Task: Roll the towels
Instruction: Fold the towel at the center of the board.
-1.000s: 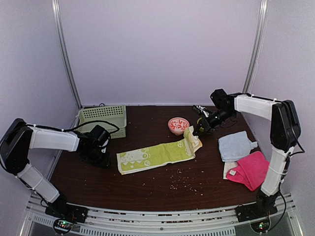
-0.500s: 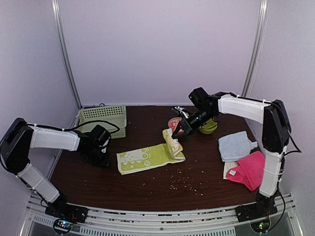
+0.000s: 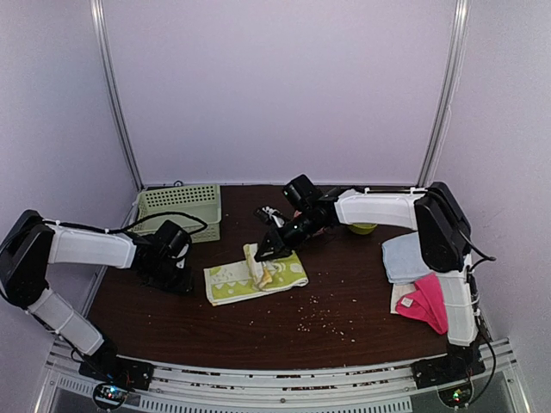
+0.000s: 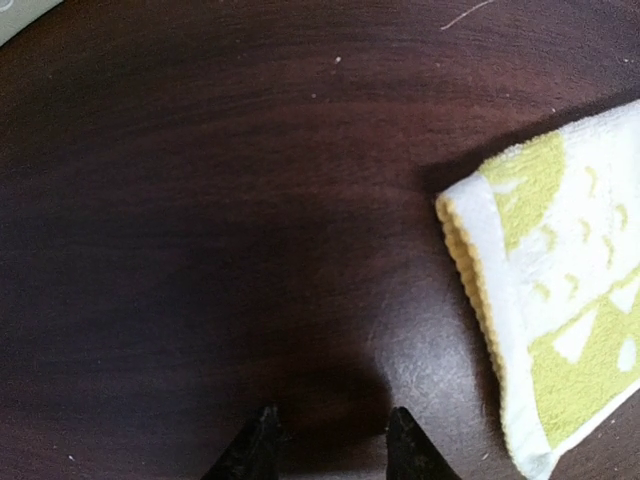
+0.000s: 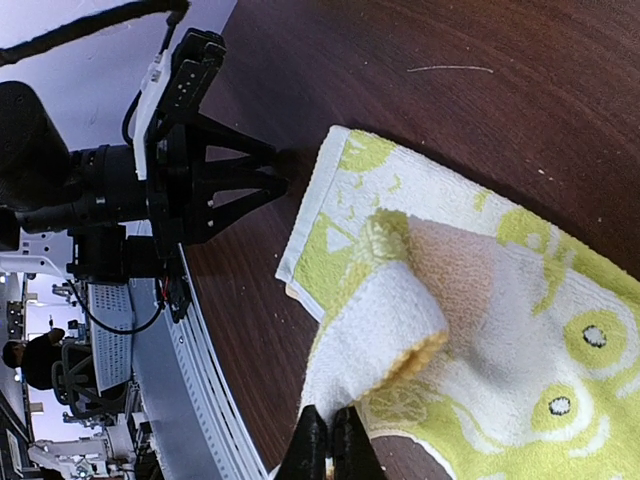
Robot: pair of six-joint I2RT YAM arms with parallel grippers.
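The yellow towel (image 3: 258,274) with pale pattern lies mid-table, its right end folded back over itself toward the left. My right gripper (image 3: 262,255) is shut on that folded end (image 5: 375,330) and holds it above the flat part. My left gripper (image 3: 170,274) is open and empty, low over bare table just left of the towel's left end (image 4: 560,330). The light blue towel (image 3: 403,256) and the bright pink towel (image 3: 427,301) lie at the right. A cream towel edge (image 3: 399,298) shows under the pink one.
A green plastic basket (image 3: 181,208) stands at the back left. A yellow-green bowl (image 3: 362,228) sits behind the right arm. Crumbs (image 3: 314,314) are scattered on the dark wood table in front of the towel.
My right gripper has carried the yellow towel's right end leftward across the table, folding it over the rest. The small patterned bowl is now hidden behind the arm. The left arm stayed still.
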